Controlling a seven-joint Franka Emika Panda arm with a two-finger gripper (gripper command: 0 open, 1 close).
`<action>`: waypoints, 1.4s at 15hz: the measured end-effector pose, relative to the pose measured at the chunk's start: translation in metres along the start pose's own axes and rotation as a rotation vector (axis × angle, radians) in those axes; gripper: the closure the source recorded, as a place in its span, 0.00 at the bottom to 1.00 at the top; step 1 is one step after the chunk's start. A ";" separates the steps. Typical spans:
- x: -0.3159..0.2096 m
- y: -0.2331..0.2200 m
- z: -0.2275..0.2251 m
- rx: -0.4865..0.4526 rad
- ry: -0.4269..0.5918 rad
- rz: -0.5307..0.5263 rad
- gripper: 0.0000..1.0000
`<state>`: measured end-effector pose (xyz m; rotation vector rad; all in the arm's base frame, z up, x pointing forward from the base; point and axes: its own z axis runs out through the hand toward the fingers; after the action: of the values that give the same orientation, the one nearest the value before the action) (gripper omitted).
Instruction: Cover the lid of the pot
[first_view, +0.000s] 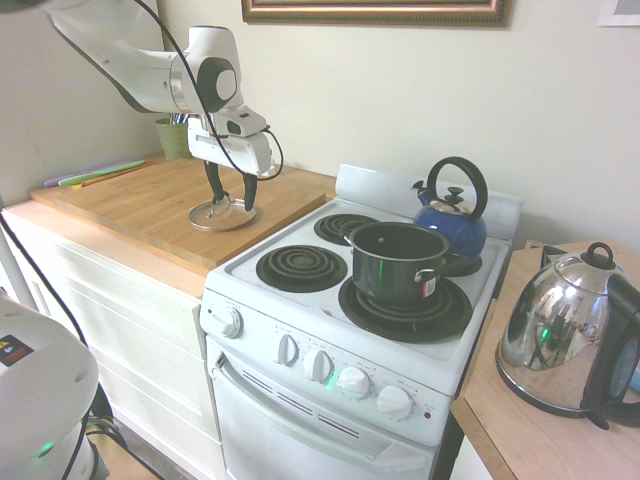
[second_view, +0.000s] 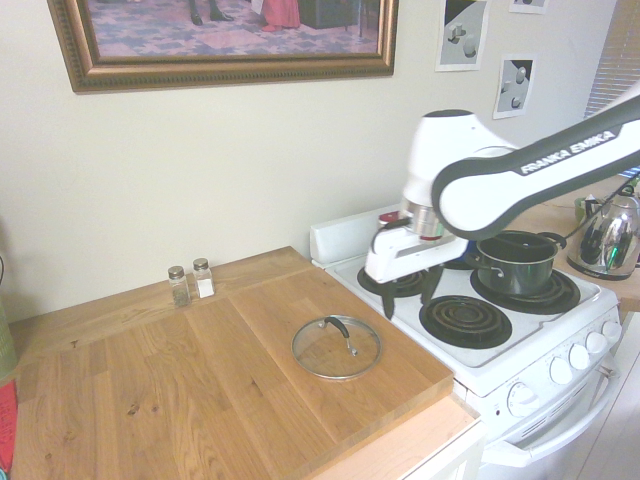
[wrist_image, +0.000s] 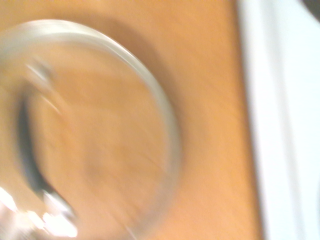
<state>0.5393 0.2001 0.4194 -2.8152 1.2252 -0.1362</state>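
Black handle (second_view: 337, 326) arches across the glass lid (second_view: 337, 348), roughly parallel to the stove's edge.

Clear, glossy glass with a shiny metal rim for the lid (second_view: 337, 357), near the right edge of the worktop (second_view: 200, 385), itself smooth, wood-grained. Dark, glossy finish on the pot (first_view: 392, 268); smooth white enamel look on the stove (first_view: 300, 325). Mirror-bright metal on the electric kettle (first_view: 560, 325), glossy blue on the other kettle (first_view: 455, 228).
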 end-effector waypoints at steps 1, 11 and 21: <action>-0.001 -0.019 -0.001 0.004 -0.007 -0.005 0.00; -0.004 -0.116 0.025 -0.074 -0.040 -0.051 0.00; -0.007 -0.099 0.053 -0.159 -0.062 -0.111 0.00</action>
<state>0.6127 0.2741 0.3761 -2.9989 1.1133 0.0450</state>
